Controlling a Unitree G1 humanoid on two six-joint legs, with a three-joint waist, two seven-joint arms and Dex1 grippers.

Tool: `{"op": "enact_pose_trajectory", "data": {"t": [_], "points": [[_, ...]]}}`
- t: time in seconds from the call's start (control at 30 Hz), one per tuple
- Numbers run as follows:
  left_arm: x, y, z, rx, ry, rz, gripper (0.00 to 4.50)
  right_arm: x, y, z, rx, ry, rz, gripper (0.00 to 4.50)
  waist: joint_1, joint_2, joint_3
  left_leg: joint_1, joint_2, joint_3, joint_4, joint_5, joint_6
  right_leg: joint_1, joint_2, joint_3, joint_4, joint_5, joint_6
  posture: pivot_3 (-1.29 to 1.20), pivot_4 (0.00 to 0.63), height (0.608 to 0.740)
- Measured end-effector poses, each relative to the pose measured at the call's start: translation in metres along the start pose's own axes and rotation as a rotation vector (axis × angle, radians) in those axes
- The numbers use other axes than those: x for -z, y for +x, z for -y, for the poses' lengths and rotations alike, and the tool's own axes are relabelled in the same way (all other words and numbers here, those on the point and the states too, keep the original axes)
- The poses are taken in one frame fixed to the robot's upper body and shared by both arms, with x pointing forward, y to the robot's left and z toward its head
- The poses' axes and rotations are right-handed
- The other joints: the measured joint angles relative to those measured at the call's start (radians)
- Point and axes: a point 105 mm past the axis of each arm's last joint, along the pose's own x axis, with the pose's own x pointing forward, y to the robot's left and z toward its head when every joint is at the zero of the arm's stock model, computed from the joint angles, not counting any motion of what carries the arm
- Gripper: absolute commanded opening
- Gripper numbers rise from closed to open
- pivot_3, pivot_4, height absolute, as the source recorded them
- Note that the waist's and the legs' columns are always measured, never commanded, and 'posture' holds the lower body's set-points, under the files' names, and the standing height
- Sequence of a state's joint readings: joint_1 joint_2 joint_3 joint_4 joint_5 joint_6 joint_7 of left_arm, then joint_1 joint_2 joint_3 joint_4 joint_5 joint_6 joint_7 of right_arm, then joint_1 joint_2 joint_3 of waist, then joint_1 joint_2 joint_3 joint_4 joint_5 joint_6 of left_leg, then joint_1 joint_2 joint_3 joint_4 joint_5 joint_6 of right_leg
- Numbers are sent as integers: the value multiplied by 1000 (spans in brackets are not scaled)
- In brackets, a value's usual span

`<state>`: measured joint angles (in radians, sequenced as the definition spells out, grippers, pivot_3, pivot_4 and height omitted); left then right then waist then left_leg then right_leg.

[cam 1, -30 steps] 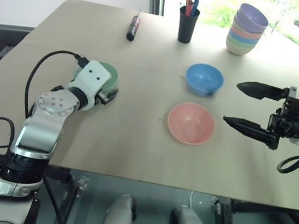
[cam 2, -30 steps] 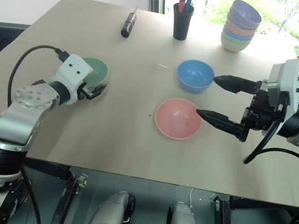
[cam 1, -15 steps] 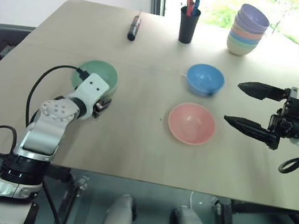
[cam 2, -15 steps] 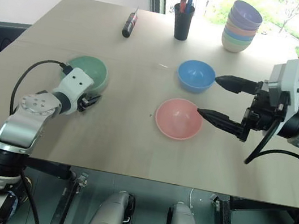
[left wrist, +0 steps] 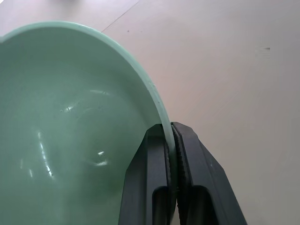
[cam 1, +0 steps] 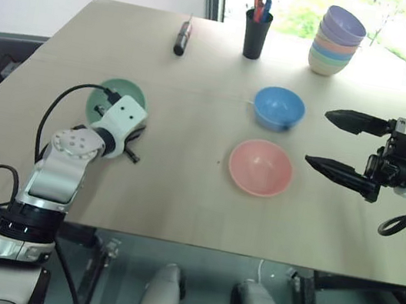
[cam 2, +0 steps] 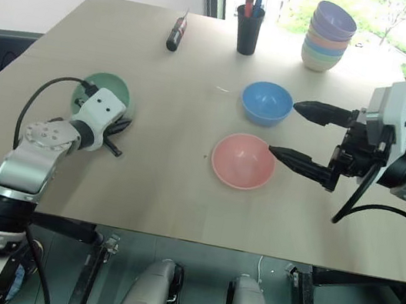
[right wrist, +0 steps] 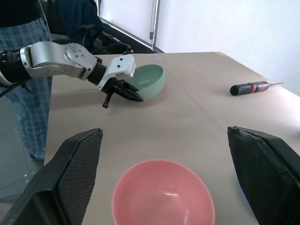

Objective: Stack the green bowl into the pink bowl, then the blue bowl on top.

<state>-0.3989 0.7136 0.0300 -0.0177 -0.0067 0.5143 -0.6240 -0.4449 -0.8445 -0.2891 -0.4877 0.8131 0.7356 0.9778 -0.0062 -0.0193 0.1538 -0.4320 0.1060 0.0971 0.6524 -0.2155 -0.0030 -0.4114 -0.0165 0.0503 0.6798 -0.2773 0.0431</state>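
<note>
**Left end effector clamped on green bowl rim, slip risk on lift**

Left end effector [left wrist: 171,140] pinches the near rim of the green bowl [cam 1: 112,98], one finger inside, one outside; thin-edge grip, bowl may tilt or slip when lifted. Pink bowl [cam 1: 260,167] and blue bowl [cam 1: 278,107] sit well off, beside the right end effector [cam 1: 333,143], jaws wide, empty. A second ago the left jaws were open over the bowl

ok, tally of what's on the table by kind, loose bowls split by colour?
Green bowl: 1
Pink bowl: 1
Blue bowl: 1
Stack of pastel bowls: 1 stack, bowl count unclear
Black pen cup: 1
Screwdriver: 1
Total: 6 items, with the stack as one
</note>
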Motion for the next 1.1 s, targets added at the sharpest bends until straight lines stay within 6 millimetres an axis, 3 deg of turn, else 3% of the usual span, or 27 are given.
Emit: {"op": "enact_pose_trajectory", "data": {"t": [0.2, 0.33, 0.4, 0.47, 0.67, 0.73, 0.8, 0.9, 0.97, 1.1], "points": [[-43, 6, 13, 276, 148, 145, 23, 4, -1, 4, -7, 21, -13, 4500, 7, 0, 0, 0, 0, 0, 0, 0, 0, 0, 0, -1, 0, 0, 0, 0, 150, 740], [-101, 7, 17, 424, 336, 305, 23, 4, 2, 5, -22, 15, -13, 4500, 18, 0, 0, -1, 0, 0, 1, 0, 0, 0, 0, 0, 0, 0, 0, 0, 150, 740], [-124, 5, 19, 469, 415, 379, 23, 4, 3, 6, -22, 11, -12, 4500, 19, 0, 0, -1, 0, 1, 1, 0, 0, 0, 0, 1, -1, 0, 0, 0, 150, 740], [-137, 4, 35, 556, 488, 437, 23, 5, 4, 5, -26, 10, -13, 4500, 19, 0, 0, -1, 0, 1, 1, 0, 0, 0, 1, 1, -1, 0, 0, 0, 150, 740], [-130, -1, 88, 897, 740, 478, 23, 4, 5, 6, -21, 5, -10, 4500, 18, 0, 0, -1, 0, 1, 1, 0, 0, -1, 1, 1, 0, 0, 0, 0, 150, 740], [-138, -6, 104, 993, 887, 532, 23, 5, 5, 5, -24, 5, -11, 4500, 21, 0, 0, -1, 0, 1, 2, 0, 0, 0, 1, 1, -1, 0, 0, 0, 150, 740], [-141, -7, 107, 1010, 918, 546, 23, 5, 5, 5, -25, 6, -12, 4500, 20, 0, 0, -1, 0, 1, 2, 0, 0, 0, 1, 1, 0, 0, 0, 0, 150, 740], [-156, -7, 132, 1050, 1045, 686, 23, 5, 6, 6, -17, 7, -13, 4500, 21, 0, 0, -1, 0, 0, 2, 0, 0, 0, 1, 1, -1, 0, 0, 0, 150, 740], [-155, -10, 150, 1116, 1119, 732, 23, 5, 6, 6, -9, 5, -14, 4500, 20, 0, 1, -2, 0, 1, 2, 0, 0, 0, 1, 1, -1, 0, 0, 0, 150, 740], [-147, -14, 159, 1165, 1193, 758, 23, 6, 4, 6, -1, 9, -22, 4500, 8, 0, 1, 0, 0, 1, 1, 0, 0, 0, 1, 2, 0, 0, 0, 0, 150, 740]]}}
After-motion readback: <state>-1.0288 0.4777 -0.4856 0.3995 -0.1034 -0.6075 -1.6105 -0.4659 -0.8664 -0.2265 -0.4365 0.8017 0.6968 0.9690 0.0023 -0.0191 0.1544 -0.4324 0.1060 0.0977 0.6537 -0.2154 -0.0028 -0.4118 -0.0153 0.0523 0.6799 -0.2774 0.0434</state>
